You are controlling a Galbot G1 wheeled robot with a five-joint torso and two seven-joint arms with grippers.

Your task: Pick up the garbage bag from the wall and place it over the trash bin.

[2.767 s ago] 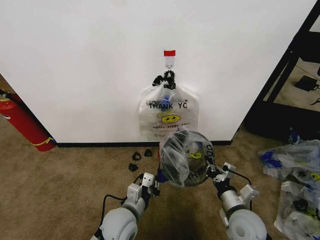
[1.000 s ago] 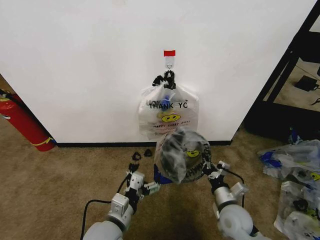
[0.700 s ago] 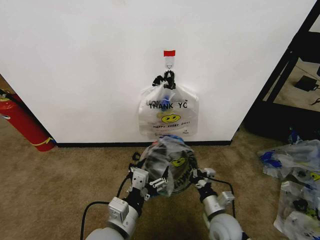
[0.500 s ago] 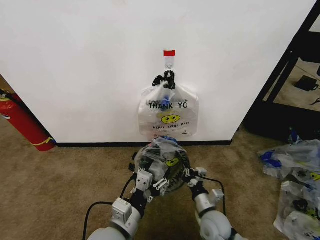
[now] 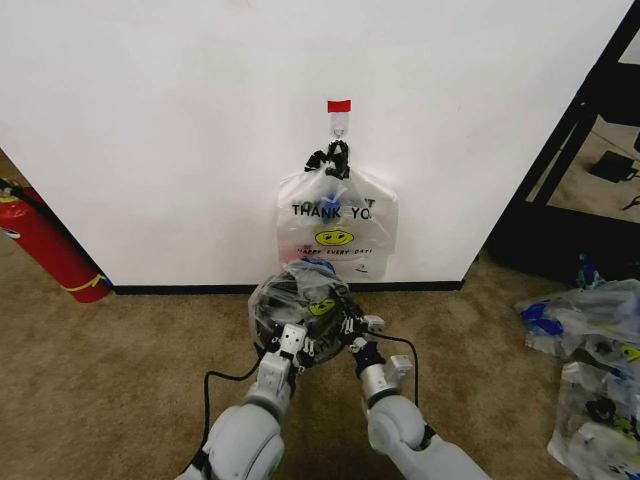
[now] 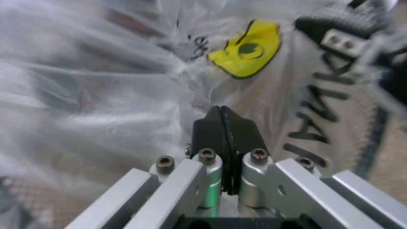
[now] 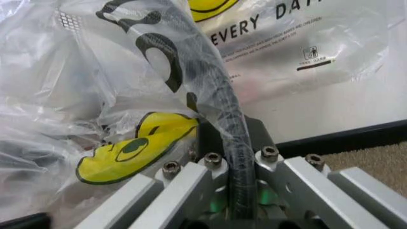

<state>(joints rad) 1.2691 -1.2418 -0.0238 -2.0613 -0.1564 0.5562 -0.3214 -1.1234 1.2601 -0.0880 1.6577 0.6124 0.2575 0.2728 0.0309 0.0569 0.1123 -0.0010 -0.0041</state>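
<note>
Both claws are low over the brown carpet floor (image 5: pixel 120 370), close together in front of the plain white wall (image 5: pixel 170 130) with its black baseboard.

The thin translucent white plastic garbage bag (image 5: pixel 295 300) with a yellow smiley face is draped over the small round black wire-mesh trash bin (image 5: pixel 335 352). Plastic covers the bin's top; mesh shows through it. The bin is held up off the carpet between the two claws, below the hook.

Left claw (image 5: pixel 297 347): at the near left side of the bin. In the left wrist view, the left claw (image 6: pixel 224 125) has its black pads pressed together, with bag film bunched at the tips. Reads as pinching the bag.

Right claw (image 5: pixel 350 330): at the near right side of the bin. In the right wrist view, the right claw (image 7: pixel 228 125) is clamped on the bin's black rim, with bag plastic wrapped over it; the smiley print lies just beside the fingers.

Another white "THANK YOU" plastic bag (image 5: pixel 338 225) hangs flat against the wall from a small metal hook (image 5: pixel 339 128) under a red tape strip (image 5: pixel 339 105), directly behind the bin.

Red fire extinguisher (image 5: pixel 45 245) leans at the wall, far left. Loose pile of similar plastic bags (image 5: pixel 590 370) lies on the carpet, far right. Dark shelf frame (image 5: pixel 575 150) stands right of the wall.
</note>
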